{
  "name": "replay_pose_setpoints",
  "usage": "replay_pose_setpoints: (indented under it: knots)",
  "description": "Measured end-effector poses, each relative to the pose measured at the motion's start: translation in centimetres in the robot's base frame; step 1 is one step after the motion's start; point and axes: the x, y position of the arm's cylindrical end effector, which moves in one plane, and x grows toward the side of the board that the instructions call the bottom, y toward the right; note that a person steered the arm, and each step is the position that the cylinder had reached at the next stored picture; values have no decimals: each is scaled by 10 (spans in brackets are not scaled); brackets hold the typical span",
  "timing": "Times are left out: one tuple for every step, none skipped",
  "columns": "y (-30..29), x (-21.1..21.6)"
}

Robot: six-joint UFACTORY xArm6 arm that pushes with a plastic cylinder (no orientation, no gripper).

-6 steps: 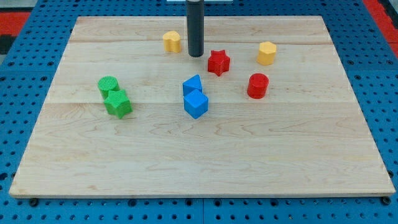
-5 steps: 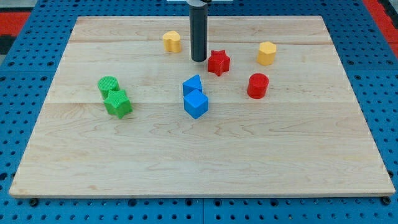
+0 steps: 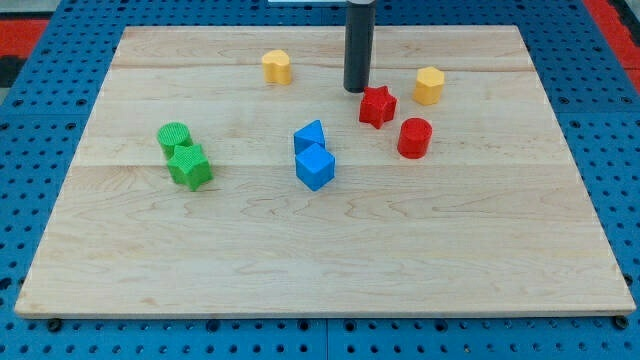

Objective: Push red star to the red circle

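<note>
Wooden board (image 3: 330,260) lies on a blue pegboard bench (image 3: 30,200). My tip (image 3: 357,90) sits toward the board's far edge, slightly right of centre, just up and to the view's left of the red star (image 3: 377,106); whether tip and star touch cannot be told, the gap being very small. No claw on this arm: the rod ends plain, so nothing is grasped or released. Red star lies in the far right quarter of the board, near the red circle (image 3: 414,137), which stands just down and to the view's right of it, a narrow strip of wood between them. Yellow block (image 3: 430,85), hexagon-like, near the star's upper right, closer to the right edge. Second yellow block (image 3: 277,67) near the far edge, left of the rod. Two blue blocks at board centre, touching: upper one (image 3: 310,136), lower blue cube (image 3: 315,167). Green cylinder (image 3: 174,137) and green block (image 3: 189,165) touch, toward the left edge.
</note>
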Motion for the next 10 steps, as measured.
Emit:
replay_pose_setpoints:
  knots:
    - [1, 12]
    - [2, 21]
    - [8, 25]
    - [17, 28]
    - [26, 28]
    - [34, 28]
    - [43, 29]
    - [43, 29]
    - [43, 28]
    - [46, 23]
